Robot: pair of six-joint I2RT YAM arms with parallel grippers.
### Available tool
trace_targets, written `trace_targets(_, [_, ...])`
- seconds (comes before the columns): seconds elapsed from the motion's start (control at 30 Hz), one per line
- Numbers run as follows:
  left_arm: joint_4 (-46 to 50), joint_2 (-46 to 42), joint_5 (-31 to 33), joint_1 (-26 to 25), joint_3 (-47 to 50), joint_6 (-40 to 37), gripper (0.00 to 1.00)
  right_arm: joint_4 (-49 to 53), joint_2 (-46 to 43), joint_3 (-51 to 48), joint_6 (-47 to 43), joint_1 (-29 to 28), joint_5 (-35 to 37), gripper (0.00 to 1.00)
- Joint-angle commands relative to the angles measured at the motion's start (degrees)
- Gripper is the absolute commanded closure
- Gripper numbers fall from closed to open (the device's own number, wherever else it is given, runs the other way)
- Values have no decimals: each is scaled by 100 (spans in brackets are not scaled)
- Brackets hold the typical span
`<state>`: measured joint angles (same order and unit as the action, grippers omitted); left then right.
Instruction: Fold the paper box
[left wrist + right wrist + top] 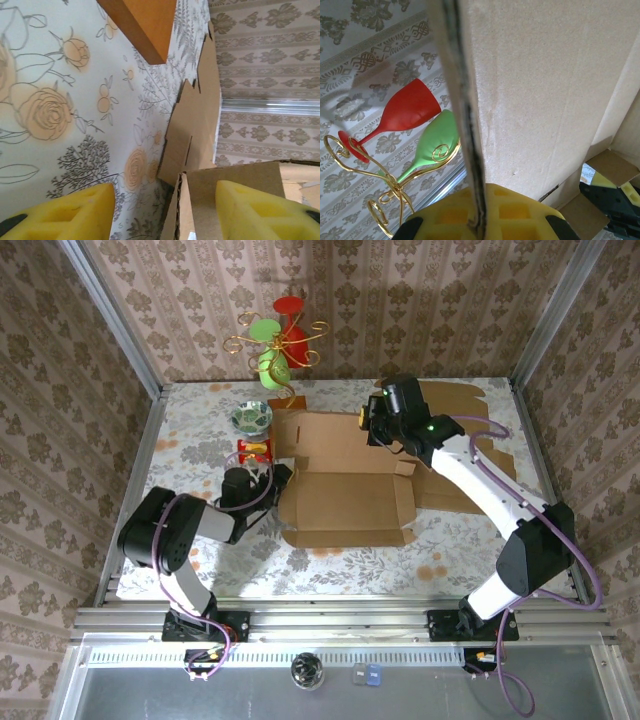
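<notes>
Right wrist: right fingers [520, 212] clamp one paper box [535, 100] panel to stand it; left fingers [75, 215] gape around a side flap [230, 195].

You're looking at a lab robot cell dressed up as a home: aluminium extrusion frame [330, 618], damask wallpaper panels [420, 310] for walls, floral tablecloth [190, 440], gold glass rack [280, 345] at its far edge, purple cables [580, 550] running loose.

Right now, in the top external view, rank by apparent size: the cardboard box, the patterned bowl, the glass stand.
1. cardboard box, largest by far
2. glass stand, though it rises toward the camera
3. patterned bowl, smallest
</notes>
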<state>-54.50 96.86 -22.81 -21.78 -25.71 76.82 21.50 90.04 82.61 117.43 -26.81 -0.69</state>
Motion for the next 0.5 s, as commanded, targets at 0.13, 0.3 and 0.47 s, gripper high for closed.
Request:
trace_targets(0.13, [2090,-1175,242,35,283,-737,35,-422,-126,-218,-201,-342,51,100])
trace_targets(0.3, [5180,-2990,645,126,355,-1656,28,-741,99,-262,-334,-680,222,100])
trace_targets(0.47, [7377,-4512,1067,294,375,-1961,25,-1113,397,-153,-560,-915,302,100])
